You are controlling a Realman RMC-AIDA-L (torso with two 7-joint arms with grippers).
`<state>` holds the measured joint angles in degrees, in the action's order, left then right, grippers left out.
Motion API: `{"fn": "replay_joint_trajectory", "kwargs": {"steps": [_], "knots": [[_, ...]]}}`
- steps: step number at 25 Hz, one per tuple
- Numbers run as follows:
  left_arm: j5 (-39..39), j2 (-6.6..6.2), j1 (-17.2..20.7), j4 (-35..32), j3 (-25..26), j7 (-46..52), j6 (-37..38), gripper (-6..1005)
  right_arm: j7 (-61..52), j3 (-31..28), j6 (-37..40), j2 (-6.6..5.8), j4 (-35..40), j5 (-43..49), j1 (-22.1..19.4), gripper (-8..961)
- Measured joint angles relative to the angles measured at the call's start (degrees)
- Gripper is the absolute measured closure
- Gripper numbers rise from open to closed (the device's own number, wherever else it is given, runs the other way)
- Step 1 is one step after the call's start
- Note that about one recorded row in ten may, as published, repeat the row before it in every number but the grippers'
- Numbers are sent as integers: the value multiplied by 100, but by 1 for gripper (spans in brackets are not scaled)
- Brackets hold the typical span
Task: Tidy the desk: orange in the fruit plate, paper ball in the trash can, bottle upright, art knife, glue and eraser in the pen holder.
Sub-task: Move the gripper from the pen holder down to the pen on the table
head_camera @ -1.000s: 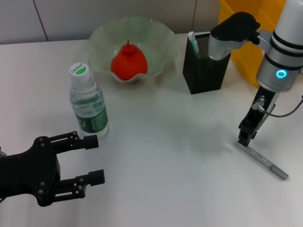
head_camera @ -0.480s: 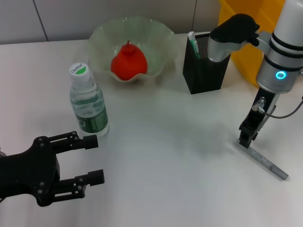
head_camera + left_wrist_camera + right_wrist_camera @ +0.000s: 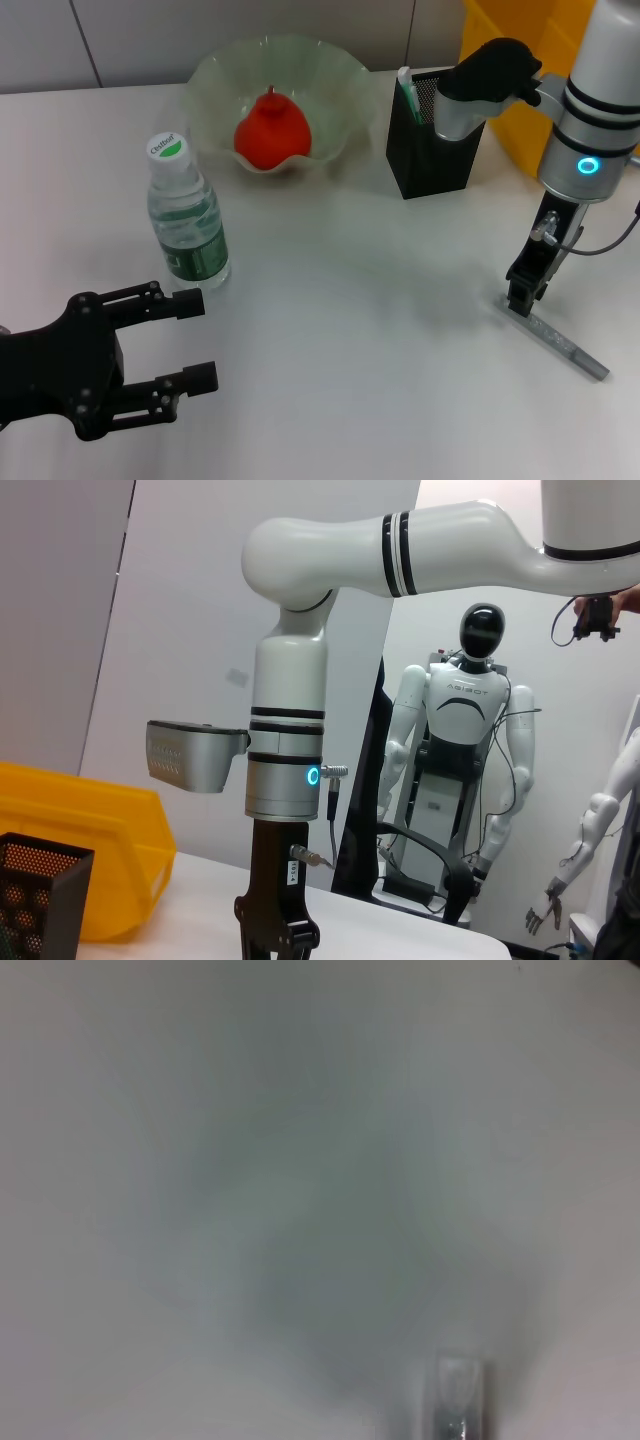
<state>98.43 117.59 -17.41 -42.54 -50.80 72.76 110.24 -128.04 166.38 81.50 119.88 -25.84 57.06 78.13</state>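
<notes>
The orange (image 3: 270, 128) lies in the pale-green fruit plate (image 3: 215, 75) at the back. To the left, the bottle (image 3: 185, 215) stands upright. The grey art knife (image 3: 562, 345) lies flat on the table at the right. My right gripper (image 3: 520, 300) points straight down at the knife's far-left end, which also shows in the right wrist view as art knife (image 3: 460, 1400). A white-green stick (image 3: 405, 88) pokes out of the black mesh pen holder (image 3: 430, 140). My left gripper (image 3: 195, 340) hangs open at the front left, holding nothing. The paper ball and the eraser are out of view.
The yellow trash can (image 3: 505, 110) stands behind the right arm at the back right, next to the pen holder; the left wrist view shows the trash can (image 3: 90, 830) and the right arm's gripper (image 3: 278, 942). The table edge lies close beyond the knife.
The right arm's upper part has shifted a little to the left while its gripper stays at the knife's end. The left gripper has stayed where it was.
</notes>
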Motion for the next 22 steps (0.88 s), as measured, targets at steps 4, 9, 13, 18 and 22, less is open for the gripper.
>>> {"fn": "replay_joint_trajectory", "kwargs": {"steps": [4,9,13,18,22], "knots": [[0,1,11,0,0,0,0,275,-21,0,-41,0,74,52,0,698],[0,1,34,1,0,-32,-4,275,-24,0,-57,0,131,53,0,698],[0,0,45,6,7,-53,-8,275,-38,0,-88,0,167,62,0,698],[0,0,46,9,15,-56,-27,275,-43,0,-101,0,191,79,0,698],[3,0,45,9,40,-57,-33,275,-61,0,-108,0,263,90,0,699]]}}
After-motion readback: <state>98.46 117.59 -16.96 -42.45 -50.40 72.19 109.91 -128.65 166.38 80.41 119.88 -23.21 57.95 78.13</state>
